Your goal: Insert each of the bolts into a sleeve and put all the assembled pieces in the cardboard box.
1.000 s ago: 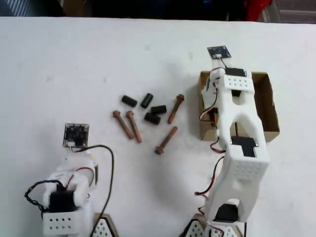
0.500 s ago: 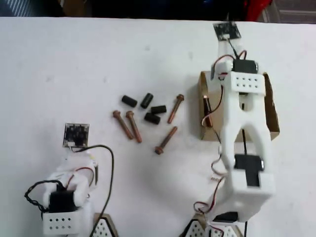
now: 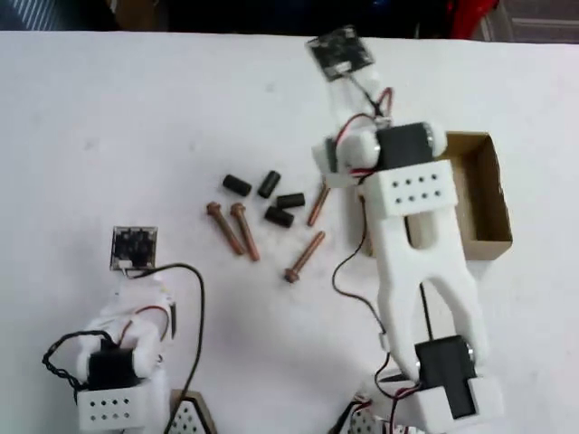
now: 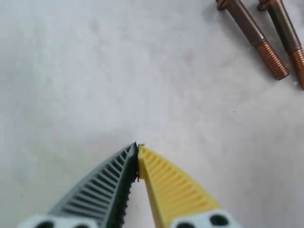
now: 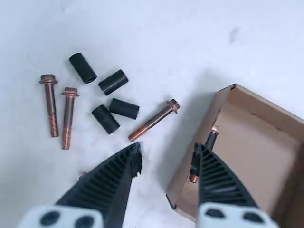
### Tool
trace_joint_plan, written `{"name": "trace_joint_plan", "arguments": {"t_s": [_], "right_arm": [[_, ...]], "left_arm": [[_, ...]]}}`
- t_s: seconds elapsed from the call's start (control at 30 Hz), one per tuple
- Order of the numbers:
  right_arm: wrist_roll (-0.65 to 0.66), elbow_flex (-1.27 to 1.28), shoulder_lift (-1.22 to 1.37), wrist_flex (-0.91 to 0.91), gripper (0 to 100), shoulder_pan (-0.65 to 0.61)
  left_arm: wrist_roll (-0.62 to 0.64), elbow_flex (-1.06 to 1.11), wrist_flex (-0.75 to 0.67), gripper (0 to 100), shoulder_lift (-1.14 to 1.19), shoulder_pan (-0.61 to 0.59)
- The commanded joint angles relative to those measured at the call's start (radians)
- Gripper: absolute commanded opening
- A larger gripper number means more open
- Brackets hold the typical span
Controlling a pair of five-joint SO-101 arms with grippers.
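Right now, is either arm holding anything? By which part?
Nothing held: right gripper is open and empty; left gripper is shut, nothing between its fingers.

Noted: my left gripper [image 4: 137, 148] has one grey and one yellow ribbed finger, my right gripper [image 5: 166, 152] black ribbed ones; bolts [image 5: 49, 107] copper-brown, sleeves [image 5: 113, 82] plain black, cardboard box [image 5: 256, 147] tan, table [image 5: 166, 38] white.

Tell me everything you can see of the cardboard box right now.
The cardboard box is a shallow, open-topped tray of plain brown cardboard, low walls upright, flat on the white table. One sleeved bolt lies inside along the wall nearest the loose parts. In the high view the right arm covers that side; the right end effector hovers open over that edge.
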Motion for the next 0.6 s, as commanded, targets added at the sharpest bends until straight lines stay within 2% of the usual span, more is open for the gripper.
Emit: {"name": "trace_joint_plan", "arguments": {"t_s": [0.0, 0.17, 0.4, 0.57], "right_arm": [[0.015, -0.035, -0.021, 0.042, 15.6, -0.077], [0.186, -0.035, 0.031, 0.056, 15.6, -0.16], [0.181, -0.025, 0.143, 0.097, 15.6, -0.203], [0.183, 0.002, 0.286, 0.027, 15.6, -0.226]], "left_arm": [[-0.009, -0.002, 0.003, 2, -0.012, -0.012], [-0.011, -0.002, 0.003, 2, -0.012, -0.012], [-0.011, -0.002, 0.003, 2, -0.012, -0.013], [-0.011, -0.002, -0.018, 2, -0.012, -0.087]]}}
